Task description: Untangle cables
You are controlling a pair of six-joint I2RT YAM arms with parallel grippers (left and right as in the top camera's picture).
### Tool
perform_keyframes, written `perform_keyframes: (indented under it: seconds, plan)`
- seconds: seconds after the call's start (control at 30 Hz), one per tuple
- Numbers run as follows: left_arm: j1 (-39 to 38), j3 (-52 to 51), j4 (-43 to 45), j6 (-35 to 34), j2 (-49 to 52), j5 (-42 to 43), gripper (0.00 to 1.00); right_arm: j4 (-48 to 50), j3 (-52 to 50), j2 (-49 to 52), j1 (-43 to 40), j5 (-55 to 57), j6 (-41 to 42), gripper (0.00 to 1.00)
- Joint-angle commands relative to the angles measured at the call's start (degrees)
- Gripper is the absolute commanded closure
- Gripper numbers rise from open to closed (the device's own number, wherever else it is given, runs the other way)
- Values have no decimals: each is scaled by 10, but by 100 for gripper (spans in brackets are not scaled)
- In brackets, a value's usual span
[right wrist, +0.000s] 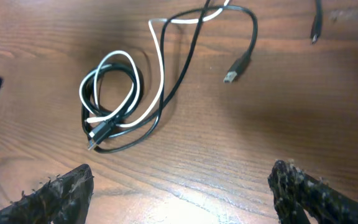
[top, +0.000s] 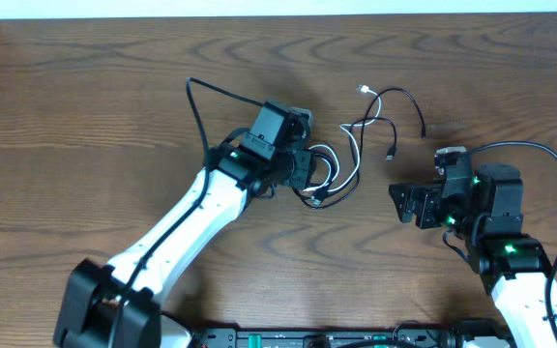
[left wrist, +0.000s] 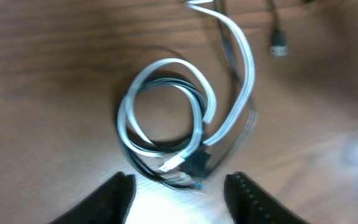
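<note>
**Overhead.** The white cable and the black cable lie together near the middle of the table. They are wound into 1 small coil, with loose tails running up and to the right. The left gripper is placed just beside the coil's left edge. The right gripper is kept apart from it, lower and to the right.

**Left wrist.** The coil is shown just ahead of the 2 fingers. These are partly open and nothing is caught between them. 2 plug ends are seen at the coil's near edge, close to the gap but not clamped. The picture is slightly blurred.

**Right wrist.** The coil is seen well ahead and to the left. The black cable's free plug lies alone on bare wood. The right gripper's fingers are spread wide, and nothing is held.

**Handling.** Both cables are judged light, limp and smooth-jacketed. A pull on 1 would likely drag the whole coil across the table unless the other is pinned. Thin strands lying flat on the wood may be hard to pinch. The plug ends are thicker and stiffer, so a firmer hold is expected there. The black cable's free plug looks the easiest to reach.
</note>
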Motion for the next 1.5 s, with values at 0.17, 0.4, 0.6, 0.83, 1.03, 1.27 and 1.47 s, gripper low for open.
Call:
perform_keyframes:
  seconds: [0.17, 0.4, 0.6, 0.83, 1.03, 1.27, 1.47]
  plan:
    - [0, 1, 80, 4, 121, -85, 31, 1, 11, 10, 3, -11, 8, 8]
    - [-1, 1, 106, -11, 188, -82, 48, 2, 11, 10, 3, -9, 8, 11]
    - [-5, -1, 95, -22, 213, -49, 67, 2, 11, 10, 3, -9, 8, 15]
    - [-10, 2, 78, -32, 156, 28, 92, 2, 11, 10, 3, -4, 8, 18]
    - [-10, 2, 77, -52, 41, 214, 92, 3, 11, 10, 3, -22, 8, 18]
    - [-26, 2, 85, -52, 13, 329, 92, 7, 11, 10, 10, -52, 8, 18]
    - [-32, 2, 150, -76, 12, 445, 92, 34, 11, 14, 46, -52, 23, 27]
